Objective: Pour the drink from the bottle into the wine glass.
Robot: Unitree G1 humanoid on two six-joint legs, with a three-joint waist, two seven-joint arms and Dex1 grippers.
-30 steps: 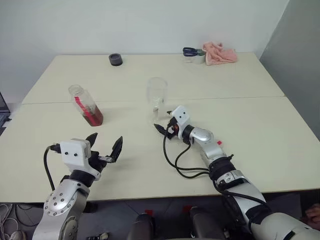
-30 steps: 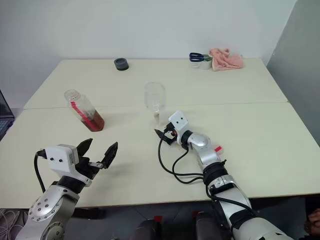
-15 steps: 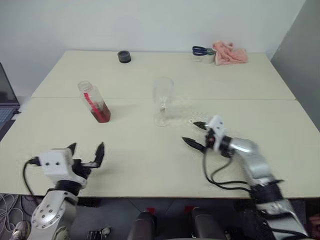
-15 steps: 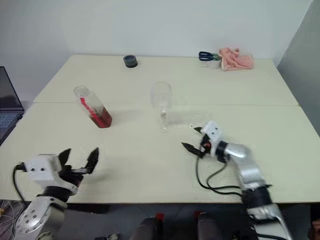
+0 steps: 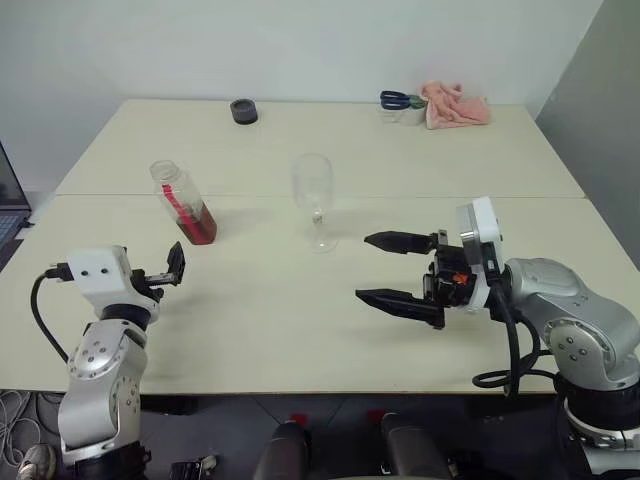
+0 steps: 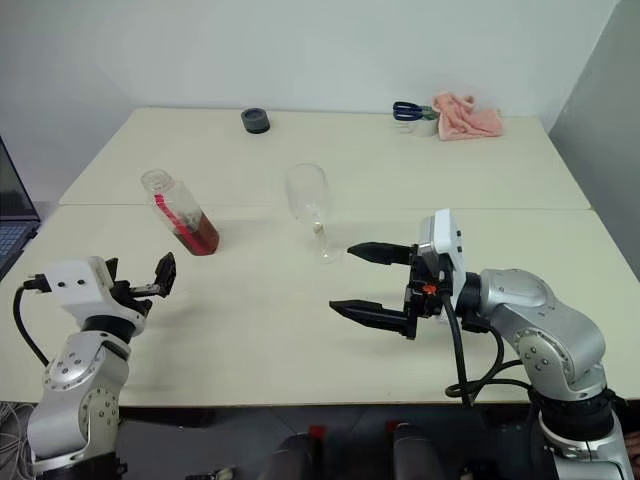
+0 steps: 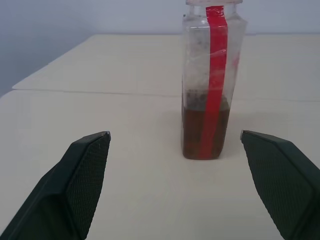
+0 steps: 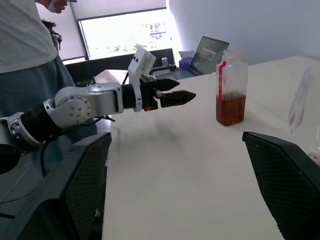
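Observation:
The bottle [image 5: 183,203] stands at the table's left, clear with a red strip, and the reddish-brown drink [image 7: 205,132] fills its lower part. My left gripper [image 5: 170,268] hovers level just in front of it, open, with the bottle [image 7: 210,85] straight ahead beyond the fingertips. The wine glass [image 5: 313,195] stands upright mid-table and looks empty. To the right of the glass and nearer me, my right gripper [image 5: 362,268] is raised above the table. It points left and is wide open, holding nothing.
A black round object [image 5: 242,111], scissors [image 5: 398,100] and a pink cloth [image 5: 455,105] lie along the table's far edge. A laptop [image 8: 212,50] sits off the left end. A person [image 8: 30,50] stands beyond my left side.
My right gripper has drawn back from the glass's foot, risen and turned to point left. My left gripper has moved left and forward towards the bottle. Both stayed open.

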